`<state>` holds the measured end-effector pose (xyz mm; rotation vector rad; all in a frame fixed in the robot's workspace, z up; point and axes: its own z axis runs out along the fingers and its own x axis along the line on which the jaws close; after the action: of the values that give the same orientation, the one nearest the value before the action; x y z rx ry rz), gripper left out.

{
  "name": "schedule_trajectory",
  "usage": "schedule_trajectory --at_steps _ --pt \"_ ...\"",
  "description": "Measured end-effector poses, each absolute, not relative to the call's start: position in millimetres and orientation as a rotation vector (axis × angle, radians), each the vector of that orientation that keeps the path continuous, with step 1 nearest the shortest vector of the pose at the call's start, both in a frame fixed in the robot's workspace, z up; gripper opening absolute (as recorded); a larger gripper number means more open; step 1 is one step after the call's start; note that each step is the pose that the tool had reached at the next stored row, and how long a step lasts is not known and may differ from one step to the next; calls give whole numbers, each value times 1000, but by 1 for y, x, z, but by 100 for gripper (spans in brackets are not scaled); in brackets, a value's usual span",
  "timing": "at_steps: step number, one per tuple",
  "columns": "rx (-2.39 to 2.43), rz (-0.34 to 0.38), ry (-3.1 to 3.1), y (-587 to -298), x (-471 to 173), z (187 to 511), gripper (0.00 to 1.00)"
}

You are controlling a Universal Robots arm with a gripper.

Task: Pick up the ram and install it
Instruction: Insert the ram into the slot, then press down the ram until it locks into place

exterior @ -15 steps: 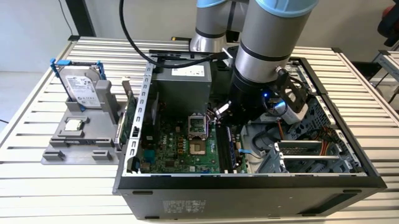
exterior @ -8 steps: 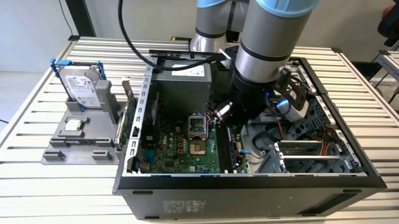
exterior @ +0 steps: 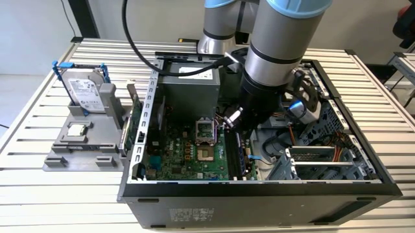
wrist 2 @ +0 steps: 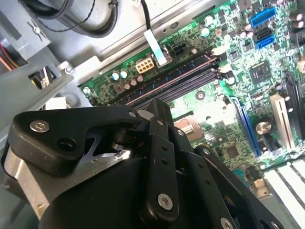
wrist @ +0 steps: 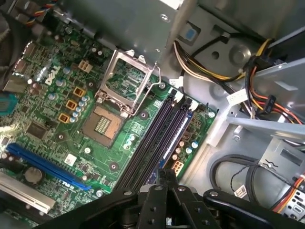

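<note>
**Desk:** Where is the arm (exterior: pixel 279 53) sitting at the moment?

**Me:** I am looking at it reaching straight down into the open computer case (exterior: pixel 259 191), on the slatted surface (exterior: pixel 65 204). In the first wrist view the gripper (wrist: pixel 165 177) is hanging just above the motherboard inside the case, close over one end of the row of long memory slots (wrist: pixel 152 138). The open processor socket (wrist: pixel 102 125) is lying just beside those slots.

**Desk:** What are the fingers doing?

**Me:** The two black fingertips are sitting drawn together, and I am not seeing anything pinched between them.

**Desk:** And the ram?

**Me:** In the exterior view I am seeing the ram (exterior: pixel 132 119), a thin stick, standing on its edge inside the case. It is in the row of long memory slots on the motherboard, beside the processor socket. It is right under the gripper's fingertips.

**Desk:** Anything outside the case?

**Me:** The hard drive (exterior: pixel 84 90) is standing upright in a grey holder, away from the case wall. The small square processor chip (exterior: pixel 77 129) is lying flat below it.
</note>
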<state>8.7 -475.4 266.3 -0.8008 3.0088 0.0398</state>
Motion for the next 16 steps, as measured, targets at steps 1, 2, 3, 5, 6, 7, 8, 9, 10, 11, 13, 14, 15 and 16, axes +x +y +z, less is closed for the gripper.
schedule_trajectory --at_steps 1,2,3,5,6,7,8,9,10,11,13,14,15,16 --pt "-817 40 3005 -475 9 266 0" --pt "-832 40 3001 -475 9 266 0" --pt "-845 41 2997 -475 9 266 0" --pt "-872 41 2989 -475 9 266 0" --pt "-886 41 2986 -475 9 266 0" --pt "-900 41 2981 -475 9 266 0" --pt "-914 41 2977 -475 9 266 0" --pt "-928 42 2973 -475 9 266 0" --pt "-939 42 2970 -475 9 266 0" --pt "-951 42 2966 -475 9 266 0" --pt "-977 42 2958 -475 9 266 0" --pt "-989 43 2954 -475 9 266 0" --pt "-1000 43 2950 -475 9 266 0" --pt "-1011 43 2947 -475 9 266 0"
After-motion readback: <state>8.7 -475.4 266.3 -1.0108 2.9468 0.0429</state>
